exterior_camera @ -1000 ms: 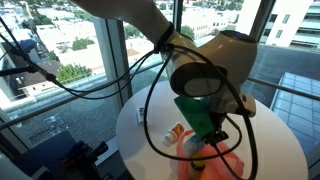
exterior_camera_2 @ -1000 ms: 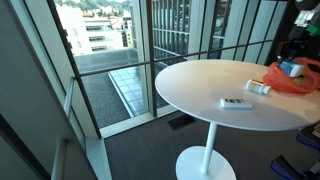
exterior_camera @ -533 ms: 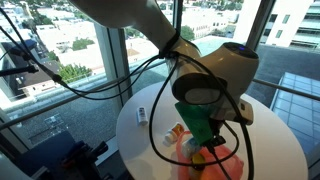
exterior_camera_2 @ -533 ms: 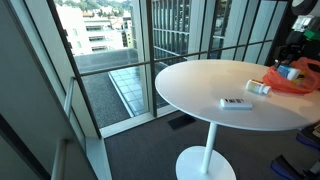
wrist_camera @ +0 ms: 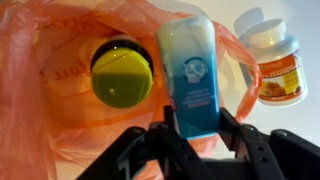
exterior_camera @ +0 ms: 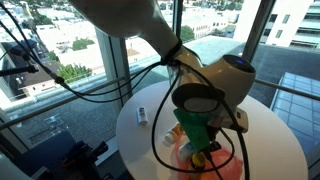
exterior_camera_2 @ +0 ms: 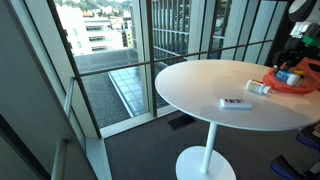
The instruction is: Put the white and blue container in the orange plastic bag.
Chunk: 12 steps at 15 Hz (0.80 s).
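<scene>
In the wrist view my gripper (wrist_camera: 195,120) is shut on the white and blue container (wrist_camera: 192,75), with the jaws pressing its lower sides. The container hangs over the open orange plastic bag (wrist_camera: 65,45), which lies crumpled on the white table. A round yellow-green lidded object (wrist_camera: 122,72) lies in the bag to the container's left. In both exterior views the gripper (exterior_camera_2: 289,72) is low over the bag (exterior_camera_2: 292,84) at the table's side. The arm hides part of the bag (exterior_camera: 183,150) in an exterior view.
A white pill bottle with an orange label (wrist_camera: 275,65) lies on the table just right of the bag; it also shows in an exterior view (exterior_camera_2: 258,89). A flat white item (exterior_camera_2: 235,103) lies near the round table's (exterior_camera_2: 200,85) edge. Windows surround the table.
My gripper has come down a little toward the orange bag with the container still held. Nothing else on the table has moved.
</scene>
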### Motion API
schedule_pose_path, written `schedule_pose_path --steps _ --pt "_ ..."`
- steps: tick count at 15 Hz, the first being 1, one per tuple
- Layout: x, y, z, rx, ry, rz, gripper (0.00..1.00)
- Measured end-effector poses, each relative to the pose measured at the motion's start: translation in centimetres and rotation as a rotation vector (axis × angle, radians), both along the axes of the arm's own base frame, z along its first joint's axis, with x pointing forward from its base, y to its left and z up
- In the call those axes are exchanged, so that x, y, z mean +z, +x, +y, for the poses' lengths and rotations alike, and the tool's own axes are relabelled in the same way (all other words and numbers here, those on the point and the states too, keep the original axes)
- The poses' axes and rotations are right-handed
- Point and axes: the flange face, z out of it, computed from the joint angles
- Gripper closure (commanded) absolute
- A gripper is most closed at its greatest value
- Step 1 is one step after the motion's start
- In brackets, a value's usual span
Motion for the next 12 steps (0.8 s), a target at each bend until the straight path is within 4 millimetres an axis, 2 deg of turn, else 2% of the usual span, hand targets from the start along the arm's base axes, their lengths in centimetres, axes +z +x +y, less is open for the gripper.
schedule_pose_path --steps 6,8,9,10,12 --pt "-1.5 0.2 0.0 0.015 -0.015 0.014 0.78" --pt "-1.7 0.3 -0.1 0.024 -0.030 0.014 0.40" --pt "-1.6 0.4 -0.1 0.030 -0.034 0.014 0.27" --pt "-1.6 0.5 0.0 0.036 -0.039 0.014 0.22" --pt "-1.5 0.7 0.2 0.058 -0.050 0.018 0.05"
